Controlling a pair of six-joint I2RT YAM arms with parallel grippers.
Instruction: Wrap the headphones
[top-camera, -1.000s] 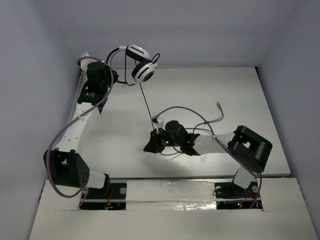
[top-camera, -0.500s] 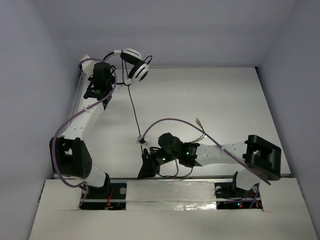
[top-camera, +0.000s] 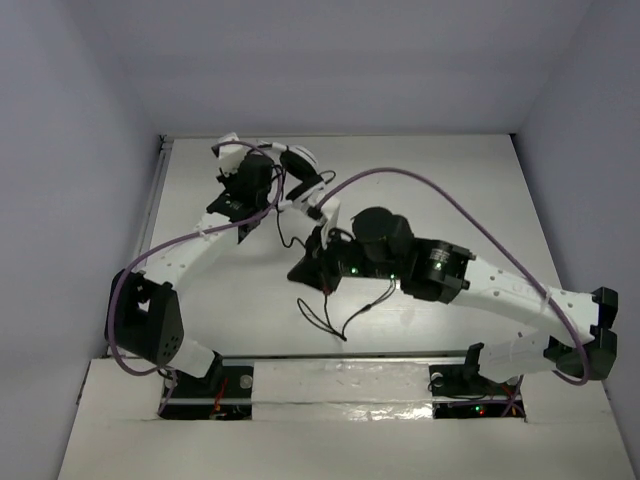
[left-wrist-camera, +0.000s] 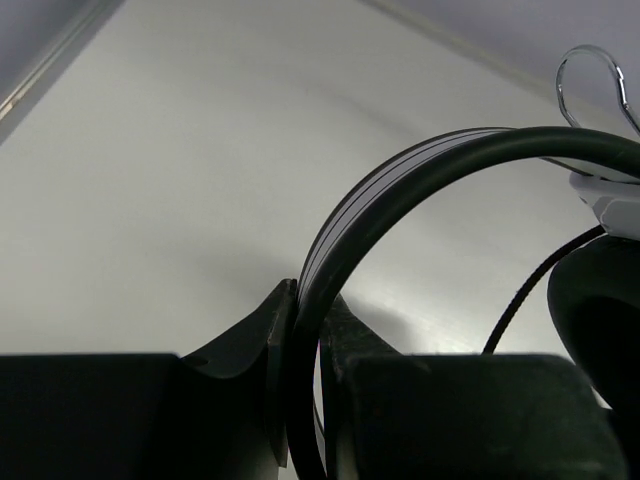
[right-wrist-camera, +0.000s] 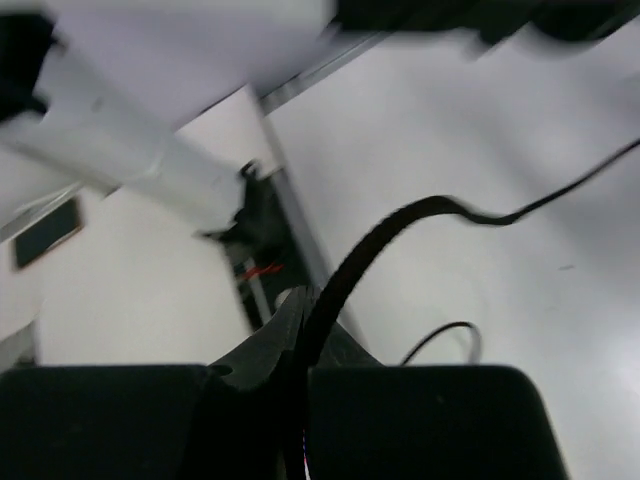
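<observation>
left hand (left-wrist-camera: 305, 400) clamped on headphones (left-wrist-camera: 420, 190) headband, right hand (right-wrist-camera: 295, 400) pinching cable (right-wrist-camera: 400, 225) — grips clear only in wrist views

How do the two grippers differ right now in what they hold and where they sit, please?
The left gripper is clamped on the headband of the headphones, while the right gripper pinches only the thin black cable. The left gripper sits farther back on the table, at the headset; the right gripper sits nearer the bases, with slack cable looped below it. Both are shut on part of the same headset.
</observation>
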